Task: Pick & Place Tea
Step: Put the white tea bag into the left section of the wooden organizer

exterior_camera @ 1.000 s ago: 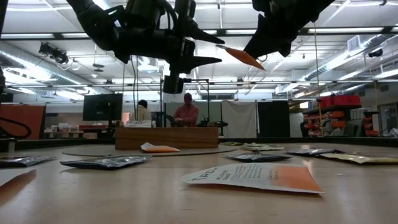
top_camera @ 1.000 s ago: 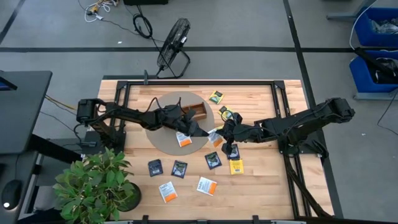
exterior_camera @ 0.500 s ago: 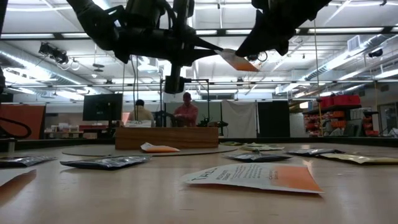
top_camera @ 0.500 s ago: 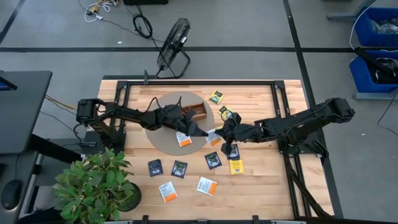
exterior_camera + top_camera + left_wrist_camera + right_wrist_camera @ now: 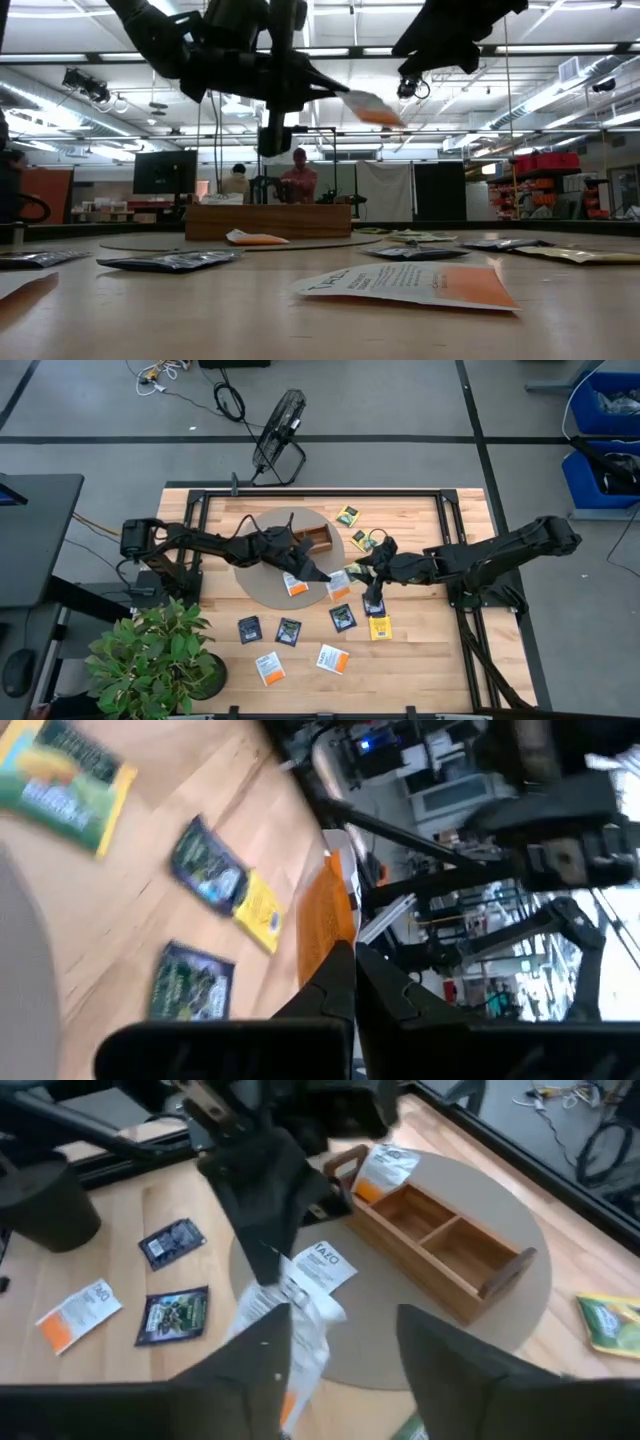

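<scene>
My left gripper [image 5: 335, 92] clamps an orange-white tea packet [image 5: 372, 106] aloft; my right gripper [image 5: 340, 1342] is released. One packet sits in the wooden tray [image 5: 440, 1248]; most lie scattered.

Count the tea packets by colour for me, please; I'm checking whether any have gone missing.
White-and-orange packets: 5 (one held in the left gripper, one at the end of the wooden tray)
Dark packets: 4
Green or yellow packets: 4
Total: 13
</scene>
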Robot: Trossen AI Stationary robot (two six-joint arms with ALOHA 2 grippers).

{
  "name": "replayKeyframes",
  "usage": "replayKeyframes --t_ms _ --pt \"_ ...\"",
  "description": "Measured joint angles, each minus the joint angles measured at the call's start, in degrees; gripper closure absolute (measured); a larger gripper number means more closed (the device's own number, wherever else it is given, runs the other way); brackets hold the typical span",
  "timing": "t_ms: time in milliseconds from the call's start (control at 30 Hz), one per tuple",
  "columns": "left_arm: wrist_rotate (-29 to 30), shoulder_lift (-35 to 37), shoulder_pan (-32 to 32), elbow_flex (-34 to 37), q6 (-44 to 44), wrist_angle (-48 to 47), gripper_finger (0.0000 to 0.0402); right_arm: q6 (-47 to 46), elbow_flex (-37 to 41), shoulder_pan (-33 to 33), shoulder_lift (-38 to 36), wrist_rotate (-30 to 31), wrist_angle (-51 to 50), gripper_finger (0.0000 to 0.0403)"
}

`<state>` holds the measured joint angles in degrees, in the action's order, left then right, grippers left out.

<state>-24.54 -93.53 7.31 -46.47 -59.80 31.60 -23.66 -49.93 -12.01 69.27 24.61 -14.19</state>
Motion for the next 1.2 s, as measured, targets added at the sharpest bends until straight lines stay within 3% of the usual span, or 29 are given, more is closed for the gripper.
replayKeyframes --t_ms 167,333,467,733,1200 --pt "0.96 5.28 0.91 -0.01 7.68 -8.7 0.04 -1.35 0.0 0.02 -1.42 0.99 -2.38 0.017" --pt "8.48 12.11 1.8 0.01 19.5 -21.97 0.04 -1.29 0.02 0.0 -1.63 1.08 -2.74 0.0171" --pt "12.85 17.17 2.84 -0.01 26.96 -26.99 0.04 -1.34 0.02 -0.06 -1.68 1.08 -2.71 0.0177" --pt "14.12 23.41 7.17 -0.03 37.15 -38.52 0.0401 -2.66 0.45 -0.27 -3.73 0.96 -2.77 0.0179" --pt "16.86 29.6 14.51 -0.09 52.03 -54.52 0.0401 -9.33 7.69 -3.69 -11.62 4.81 -0.13 0.0179"
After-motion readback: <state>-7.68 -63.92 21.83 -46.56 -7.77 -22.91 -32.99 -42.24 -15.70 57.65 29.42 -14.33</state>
